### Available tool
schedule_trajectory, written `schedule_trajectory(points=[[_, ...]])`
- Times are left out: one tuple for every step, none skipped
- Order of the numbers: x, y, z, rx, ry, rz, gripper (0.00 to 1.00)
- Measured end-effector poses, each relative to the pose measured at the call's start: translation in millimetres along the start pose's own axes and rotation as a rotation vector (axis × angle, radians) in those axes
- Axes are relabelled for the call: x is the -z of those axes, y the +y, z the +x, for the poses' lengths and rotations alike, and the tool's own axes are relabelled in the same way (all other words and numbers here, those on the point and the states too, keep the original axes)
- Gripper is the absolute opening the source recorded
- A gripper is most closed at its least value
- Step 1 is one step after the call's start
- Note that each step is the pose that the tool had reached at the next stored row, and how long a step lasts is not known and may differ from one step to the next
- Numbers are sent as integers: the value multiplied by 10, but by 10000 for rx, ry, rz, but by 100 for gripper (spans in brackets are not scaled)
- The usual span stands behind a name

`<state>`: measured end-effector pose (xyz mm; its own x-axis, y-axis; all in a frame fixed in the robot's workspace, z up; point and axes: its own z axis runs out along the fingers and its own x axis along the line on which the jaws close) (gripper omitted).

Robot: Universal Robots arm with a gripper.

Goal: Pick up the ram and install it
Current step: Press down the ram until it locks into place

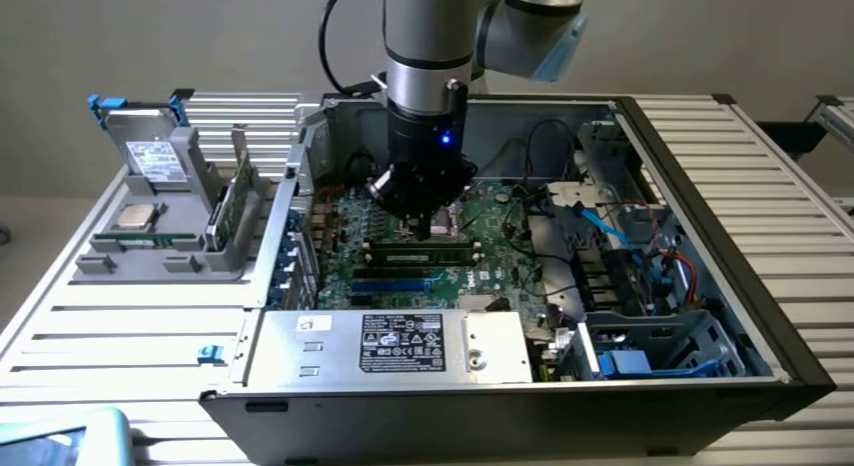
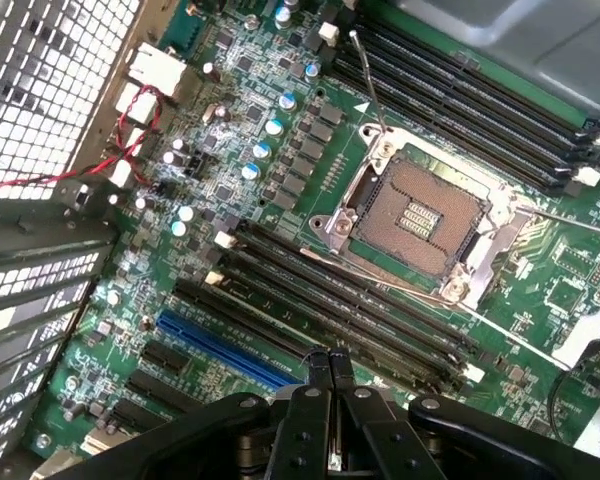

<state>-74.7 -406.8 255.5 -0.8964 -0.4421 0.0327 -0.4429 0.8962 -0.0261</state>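
The ram [image 1: 424, 252], a long green stick with dark chips, stands on edge in a memory slot of the motherboard [image 1: 501, 226] inside the open computer case. My gripper [image 1: 424, 226] hangs straight down right above it, shut, with nothing between its fingers. In the wrist view the gripper [image 2: 328, 358] has its black fingers [image 2: 315, 380] pressed together over the row of dark memory slots [image 2: 360, 310]. Whether the tips touch the ram I cannot tell. The empty processor socket [image 2: 415, 210] lies just beyond those slots.
A grey holder [image 1: 160, 256] outside the case at the exterior view's left carries a silver processor chip [image 1: 134, 216] and another green board [image 1: 231, 211] leaning upright. The power supply [image 1: 394, 344] fills the case's near side; cables and a drive cage [image 1: 667, 346] crowd the right.
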Motion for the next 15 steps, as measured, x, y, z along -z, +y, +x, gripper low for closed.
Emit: schedule_trajectory(points=[[0, 0, 0, -156, 4, -5, 11], [1, 0, 0, -313, 9, -10, 11], [0, 0, 0, -468, 13, -15, 11], [0, 0, 0, -625, 17, -20, 11], [0, 0, 0, -790, 21, -25, 11], [1, 0, 0, -944, 26, -30, 11], [0, 0, 0, -1098, 30, -36, 11], [0, 0, 0, -1254, 34, -40, 11], [0, 0, 0, -1408, 38, -46, 11], [0, 0, 0, -1564, 42, -51, 11], [0, 0, 0, -1718, 46, -56, 11], [0, 0, 0, -1874, 50, -61, 11], [0, 0, 0, -2035, 54, -66, 11], [1, 0, 0, -2191, 59, -71, 11], [0, 0, 0, -2361, 63, -77, 11]])
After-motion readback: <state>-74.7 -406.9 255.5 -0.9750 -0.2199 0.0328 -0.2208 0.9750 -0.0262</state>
